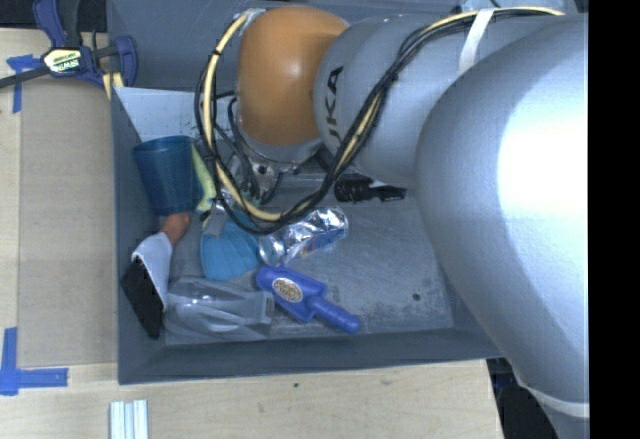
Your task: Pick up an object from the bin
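Observation:
My gripper (258,179) hangs low in the left half of the bin, its dark body showing beneath the wrist. Just left of it stands a dark blue cup (165,173) with a yellow-green thing (206,183) pressed against its side. Below the gripper lies a light blue flat piece (228,252). A crinkled silver foil wrapper (312,231) lies to that piece's right. Whether anything sits in the gripper is hidden.
Along the front wall lie a blue tool with a gold label (300,295), a clear plastic piece (215,307) and a black and white item (147,287). A small orange thing (176,225) sits under the cup. Bare floor shines in the back left corner. The arm covers the bin's right half.

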Robot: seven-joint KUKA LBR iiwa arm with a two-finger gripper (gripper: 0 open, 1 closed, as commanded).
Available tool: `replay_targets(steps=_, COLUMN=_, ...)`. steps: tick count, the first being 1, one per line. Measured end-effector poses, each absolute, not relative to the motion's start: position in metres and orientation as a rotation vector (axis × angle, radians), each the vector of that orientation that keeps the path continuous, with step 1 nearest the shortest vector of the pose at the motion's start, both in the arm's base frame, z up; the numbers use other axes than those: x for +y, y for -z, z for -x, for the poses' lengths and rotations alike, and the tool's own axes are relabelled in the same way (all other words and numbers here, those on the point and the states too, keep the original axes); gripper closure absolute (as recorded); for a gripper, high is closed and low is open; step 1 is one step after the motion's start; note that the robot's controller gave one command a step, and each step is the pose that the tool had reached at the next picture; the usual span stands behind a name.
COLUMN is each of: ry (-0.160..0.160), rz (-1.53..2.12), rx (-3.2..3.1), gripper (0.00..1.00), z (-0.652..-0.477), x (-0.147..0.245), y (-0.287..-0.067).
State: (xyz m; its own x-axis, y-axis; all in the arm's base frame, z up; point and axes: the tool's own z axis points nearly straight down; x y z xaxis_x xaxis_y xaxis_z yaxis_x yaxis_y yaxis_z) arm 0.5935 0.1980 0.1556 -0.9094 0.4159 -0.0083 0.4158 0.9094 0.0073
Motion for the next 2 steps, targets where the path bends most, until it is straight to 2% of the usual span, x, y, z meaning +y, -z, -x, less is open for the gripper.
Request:
replay_targets(steps=1, ry=-0.003, rz=-0.014, rx=3.126, gripper=1.0, z=-0.5877, x=0.1729, y=-0.1527)
replay_targets(steps=2, ry=-0.003, rz=-0.016, rx=3.126, gripper=1.0, z=-0.5877, x=0.1729, y=-0.1528)
